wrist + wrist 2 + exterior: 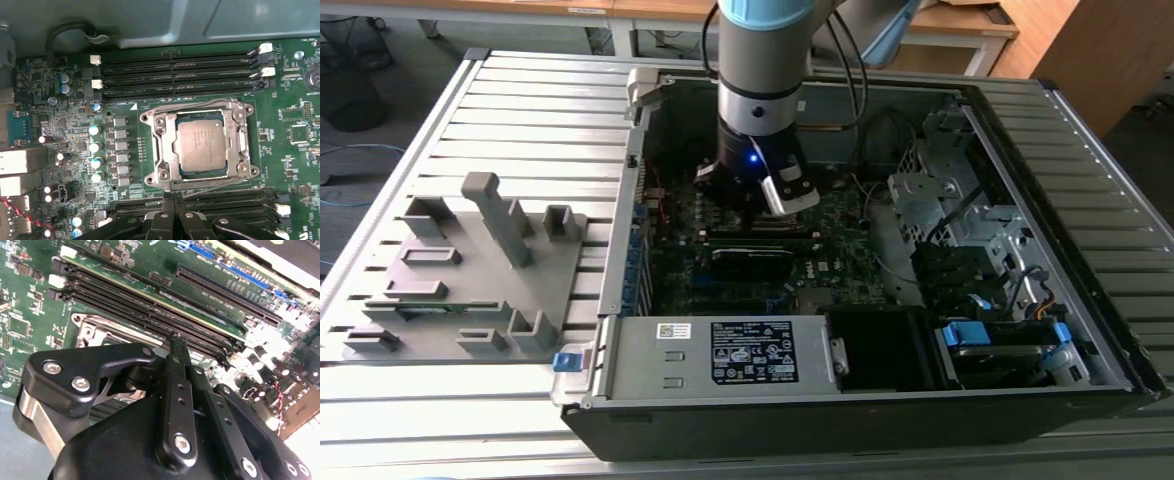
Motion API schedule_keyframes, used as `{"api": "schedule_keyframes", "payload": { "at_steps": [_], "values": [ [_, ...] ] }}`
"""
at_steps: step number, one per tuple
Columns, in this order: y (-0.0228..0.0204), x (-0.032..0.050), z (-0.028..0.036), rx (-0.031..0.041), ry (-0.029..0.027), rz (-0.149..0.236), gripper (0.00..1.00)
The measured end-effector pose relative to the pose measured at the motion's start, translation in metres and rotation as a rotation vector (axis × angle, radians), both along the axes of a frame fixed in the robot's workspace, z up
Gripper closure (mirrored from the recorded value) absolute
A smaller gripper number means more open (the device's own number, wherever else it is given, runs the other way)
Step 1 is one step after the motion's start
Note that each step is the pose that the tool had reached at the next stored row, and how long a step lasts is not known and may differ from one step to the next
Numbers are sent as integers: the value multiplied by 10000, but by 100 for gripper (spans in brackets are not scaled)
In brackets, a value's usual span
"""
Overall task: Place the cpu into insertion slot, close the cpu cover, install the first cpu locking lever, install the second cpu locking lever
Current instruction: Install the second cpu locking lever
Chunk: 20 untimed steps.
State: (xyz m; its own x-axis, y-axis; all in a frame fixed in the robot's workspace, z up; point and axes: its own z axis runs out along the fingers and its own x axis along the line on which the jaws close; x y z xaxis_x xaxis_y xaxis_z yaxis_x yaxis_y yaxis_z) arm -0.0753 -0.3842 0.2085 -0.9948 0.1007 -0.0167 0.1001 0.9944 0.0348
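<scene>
Over the insertion slot (200, 145): cpu (202, 145) seated, cpu cover (239, 142) down around it.
Gripper (172, 200) fingers pressed together, holding nothing, poised beside socket's edge.

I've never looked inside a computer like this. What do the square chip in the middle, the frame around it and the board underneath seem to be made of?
The cpu looks like dull brushed metal on top: brownish-grey, softly reflective. The cpu cover around it seems thin stamped steel: silvery, with bright glints along its edges. The motherboard looks like green lacquered circuit board, probably fibreglass laminate.
</scene>
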Motion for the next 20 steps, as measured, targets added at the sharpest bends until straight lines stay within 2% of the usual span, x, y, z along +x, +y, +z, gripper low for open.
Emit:
{"api": "schedule_keyframes", "payload": {
  "at_steps": [9,15,16,18,20],
  "values": [
    [0,-32,-29,7,1,0,90],
    [1,-63,-33,59,1,-1,90],
    [0,-64,-33,79,1,1,90],
    [0,-66,-35,220,1,0,90],
    [1,-67,-34,262,1,-2,90]
  ]
}}
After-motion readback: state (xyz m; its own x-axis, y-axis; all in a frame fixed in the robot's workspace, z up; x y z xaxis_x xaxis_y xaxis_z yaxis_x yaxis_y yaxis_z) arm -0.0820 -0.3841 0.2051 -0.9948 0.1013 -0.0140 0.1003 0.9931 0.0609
